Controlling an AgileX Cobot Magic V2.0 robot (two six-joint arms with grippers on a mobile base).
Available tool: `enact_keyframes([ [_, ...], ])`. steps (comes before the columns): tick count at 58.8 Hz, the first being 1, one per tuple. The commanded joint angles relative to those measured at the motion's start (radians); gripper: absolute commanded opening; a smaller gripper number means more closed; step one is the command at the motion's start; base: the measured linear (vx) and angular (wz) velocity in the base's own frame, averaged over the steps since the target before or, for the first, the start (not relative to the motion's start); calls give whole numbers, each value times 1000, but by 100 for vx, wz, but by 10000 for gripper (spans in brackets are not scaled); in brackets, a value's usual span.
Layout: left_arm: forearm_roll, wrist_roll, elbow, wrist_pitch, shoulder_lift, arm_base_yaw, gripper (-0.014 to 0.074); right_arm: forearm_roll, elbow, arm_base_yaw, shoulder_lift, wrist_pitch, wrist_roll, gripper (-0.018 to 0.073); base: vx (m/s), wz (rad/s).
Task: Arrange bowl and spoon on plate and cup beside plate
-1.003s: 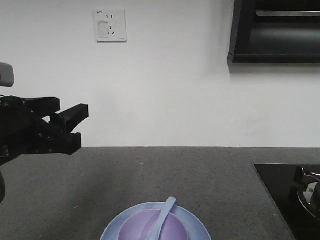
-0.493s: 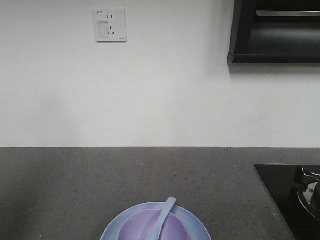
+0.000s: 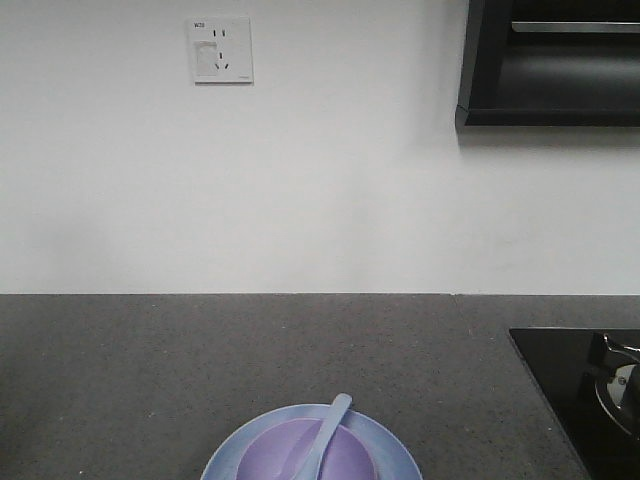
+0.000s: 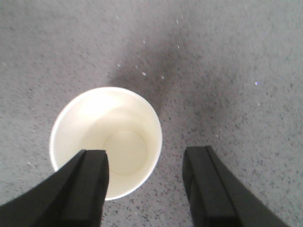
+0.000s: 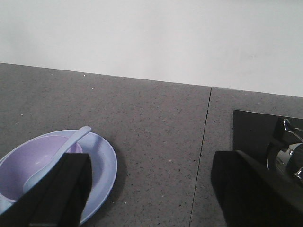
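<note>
The cup (image 4: 106,142) could be tipped or its thin wall crushed, it is judged, if the left tool (image 4: 147,187) is lowered off-centre: one finger lies over the rim, the other over bare bench (image 4: 227,71). The tool is spread, nothing gripped. The cup stands upright, white inside, empty. The right tool (image 5: 151,194) is spread, beside the plate (image 5: 105,163).

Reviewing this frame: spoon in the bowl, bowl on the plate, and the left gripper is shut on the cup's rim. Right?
Not quite. In the left wrist view the left gripper is open above the cup, gripping nothing. The spoon does lie in the bowl, and the bowl sits on the plate.
</note>
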State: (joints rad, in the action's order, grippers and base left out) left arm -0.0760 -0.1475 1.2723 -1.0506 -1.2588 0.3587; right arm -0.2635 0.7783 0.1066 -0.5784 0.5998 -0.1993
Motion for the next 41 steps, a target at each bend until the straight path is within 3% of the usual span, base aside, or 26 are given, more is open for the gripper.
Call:
enact_keyframes([
  [1,-45,-36,72,3,-23,0,439,-4,27,-6,-12,-77,-7,573,0,0],
  [13,-59,-45,148,-16,-90,0,439,-4,27,-6,-12,-77,-7,573,0,0],
  [20,-105,-110,149,-64,-132,-1,439,-4,27,-6,-12,-77,-7,573,0,0],
  [41,-67,-110,147,-108,-222,-11,439,-4,27,-6,-12,-77,-7,573,0,0],
])
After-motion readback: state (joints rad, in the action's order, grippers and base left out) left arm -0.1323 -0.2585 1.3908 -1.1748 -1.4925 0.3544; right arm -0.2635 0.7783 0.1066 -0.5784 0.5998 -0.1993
